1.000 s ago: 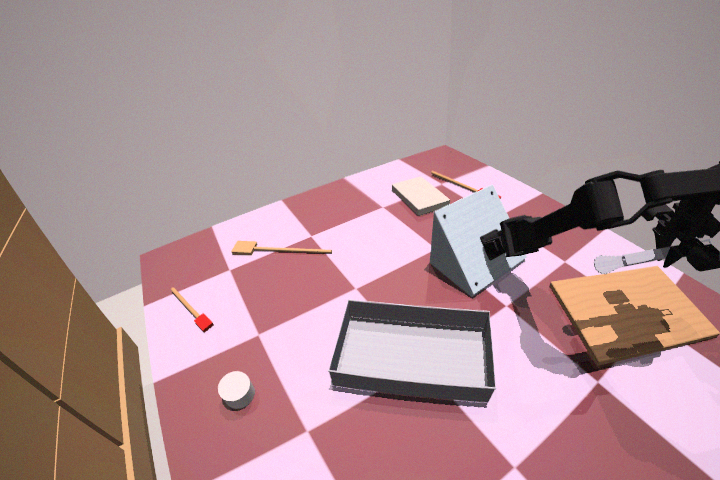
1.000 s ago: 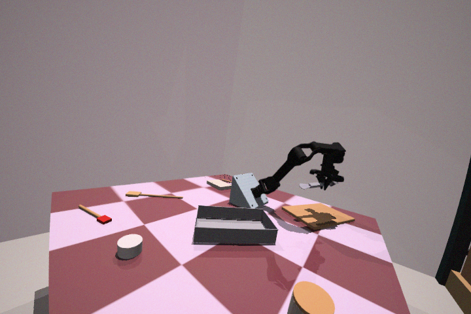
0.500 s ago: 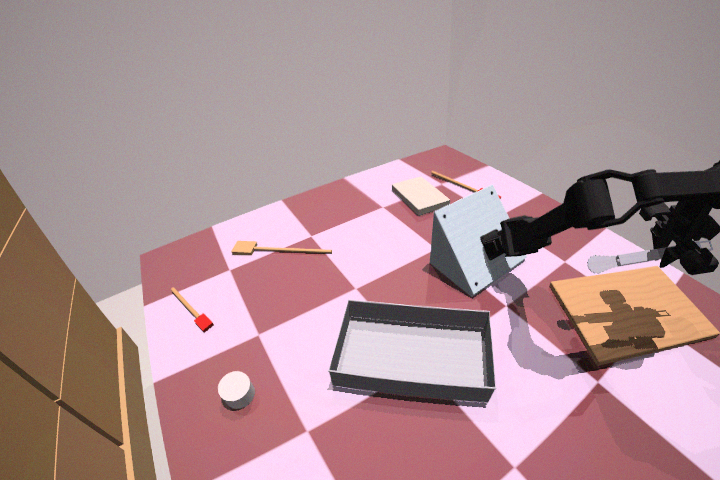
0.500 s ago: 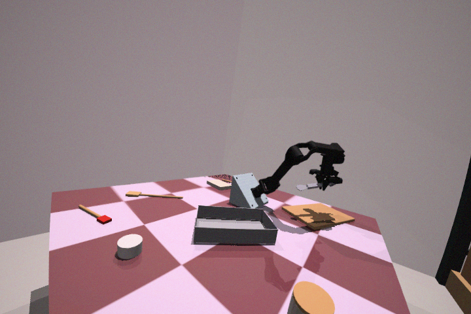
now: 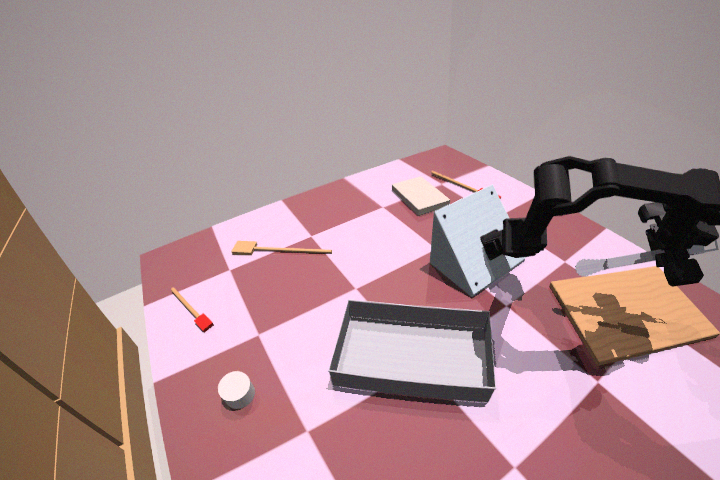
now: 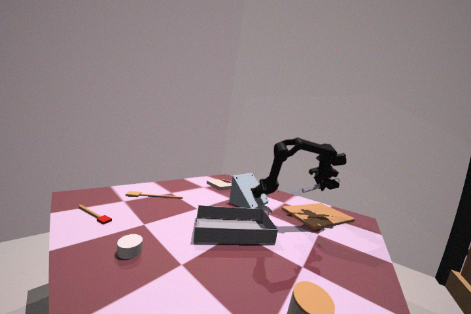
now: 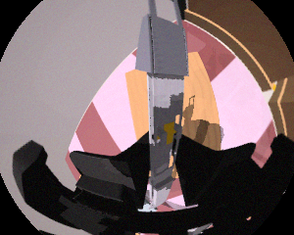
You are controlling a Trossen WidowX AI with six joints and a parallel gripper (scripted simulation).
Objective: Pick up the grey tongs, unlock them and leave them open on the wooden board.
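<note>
The grey tongs (image 5: 613, 263) (image 6: 310, 189) (image 7: 163, 46) are in the air above the wooden board (image 5: 675, 308) (image 6: 297, 210) (image 7: 204, 88). Their pale, broad end points left in the top and exterior views and sits a little lower than the thin loop at the other end. Their arms look close together; the lock's state cannot be made out. My gripper (image 5: 679, 267) (image 6: 326, 183) (image 7: 161, 132) is shut on the tongs at mid-length, with a black finger on each side. The roasting tin (image 5: 412, 389) (image 6: 236, 237) stands empty left of the board.
The blue wedge (image 5: 457, 243) (image 6: 243, 190) stands behind the tin at the arm's base. A white cylinder (image 5: 235, 389) (image 6: 129, 246), a red-headed spatula (image 5: 203, 322) (image 6: 103, 219) and a wooden spatula (image 5: 243, 247) (image 6: 133, 193) lie left. A beige block (image 5: 420, 193) lies behind. A wood-topped jar (image 6: 314, 297) stands in front.
</note>
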